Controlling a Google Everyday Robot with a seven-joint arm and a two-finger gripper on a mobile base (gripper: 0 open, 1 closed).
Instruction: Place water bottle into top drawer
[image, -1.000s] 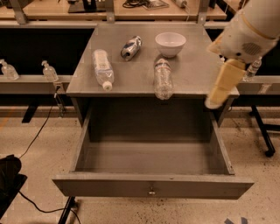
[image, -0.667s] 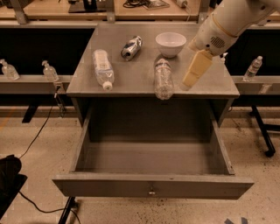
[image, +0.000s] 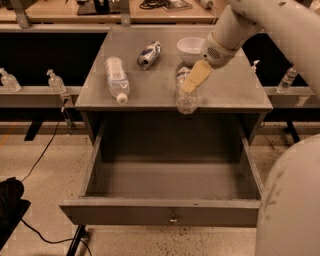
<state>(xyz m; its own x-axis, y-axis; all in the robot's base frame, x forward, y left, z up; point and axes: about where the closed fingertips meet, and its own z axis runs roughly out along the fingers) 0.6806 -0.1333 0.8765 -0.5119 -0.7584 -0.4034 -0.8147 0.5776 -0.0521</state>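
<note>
The water bottle (image: 186, 99) is clear crinkled plastic and lies on its side on the cabinet top, near the front edge and right of the middle. My gripper (image: 194, 79), pale yellow at the end of the white arm, hangs right over the bottle's upper half and hides that part. The top drawer (image: 165, 212) is pulled wide open below the cabinet top. It is grey metal with a flat front panel and a small knob (image: 173, 218), and nothing shows inside it.
A clear bottle with a wide white label (image: 116, 77) lies at the left of the top. A silver-and-blue can (image: 149, 54) and a white bowl (image: 190, 48) sit at the back. Small bottles (image: 55, 81) stand on side ledges. A white robot part (image: 292, 205) fills the lower right.
The arm has swung left from beside the cabinet's right edge, bringing my gripper over the water bottle. The bottles, can, bowl and drawer have not moved.
</note>
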